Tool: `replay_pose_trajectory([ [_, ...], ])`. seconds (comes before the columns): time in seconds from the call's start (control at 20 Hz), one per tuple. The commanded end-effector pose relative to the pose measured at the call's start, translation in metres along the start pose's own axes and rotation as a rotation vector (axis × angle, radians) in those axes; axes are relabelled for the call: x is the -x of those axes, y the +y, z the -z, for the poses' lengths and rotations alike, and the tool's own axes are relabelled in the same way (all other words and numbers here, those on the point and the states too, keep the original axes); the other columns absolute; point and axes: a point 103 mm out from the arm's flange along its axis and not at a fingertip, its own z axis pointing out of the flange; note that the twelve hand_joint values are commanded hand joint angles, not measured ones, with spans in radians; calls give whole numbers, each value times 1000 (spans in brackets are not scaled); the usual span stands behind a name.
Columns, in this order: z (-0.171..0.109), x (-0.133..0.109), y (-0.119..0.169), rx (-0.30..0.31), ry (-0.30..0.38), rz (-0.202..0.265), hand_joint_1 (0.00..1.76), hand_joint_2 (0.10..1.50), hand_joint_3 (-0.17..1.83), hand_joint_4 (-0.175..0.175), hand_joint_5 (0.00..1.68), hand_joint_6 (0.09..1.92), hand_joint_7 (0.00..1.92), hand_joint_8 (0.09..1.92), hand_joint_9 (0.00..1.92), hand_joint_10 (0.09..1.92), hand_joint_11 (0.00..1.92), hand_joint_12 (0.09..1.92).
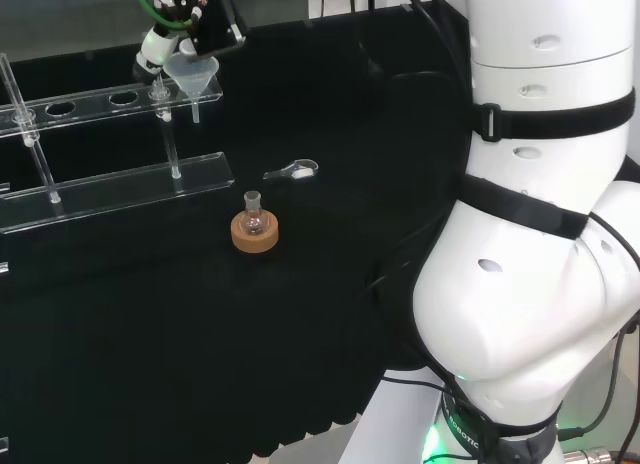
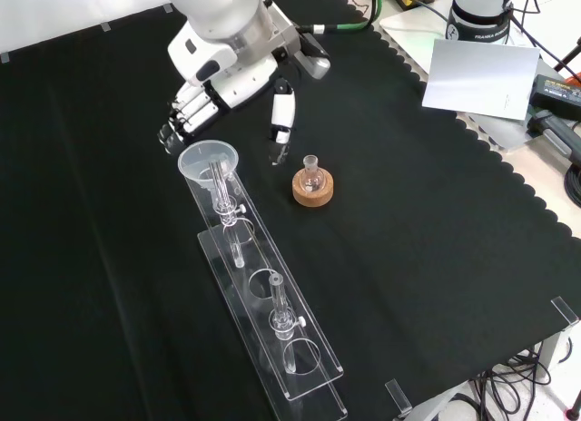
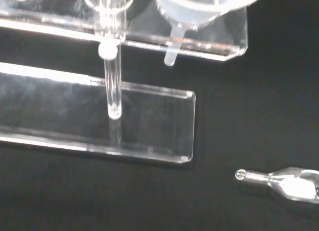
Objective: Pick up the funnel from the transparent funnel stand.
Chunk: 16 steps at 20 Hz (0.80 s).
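At the end of the transparent funnel stand (image 2: 263, 321) nearest the worktop's far edge in the front view, the funnel (image 2: 209, 161) sits with its wide cone above the top rail and its thin stem hanging down through the last hole — the hand (image 2: 186, 112) hovers just behind the cone's rim, fingers open, with nothing plainly caught in them. It looks a light, thin-walled, smooth piece, probably slippery and easy to crack or tip. The safest hold is likely a pinch on the cone's rim, then a straight lift so the stem clears the hole.
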Motion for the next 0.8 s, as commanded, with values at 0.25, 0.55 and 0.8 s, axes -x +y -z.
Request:
replay_pose_trajectory([
  [0.25,-9,3,10,-61,-33,-7,577,763,150,-74,0,87,16,87,0,845,312,1523],
  [0.55,-20,2,23,-98,-50,-4,578,765,150,-74,0,87,17,87,0,857,310,1522],
  [0.8,-22,-20,16,-102,-66,-20,577,767,149,-74,0,87,13,87,0,893,309,1523],
])
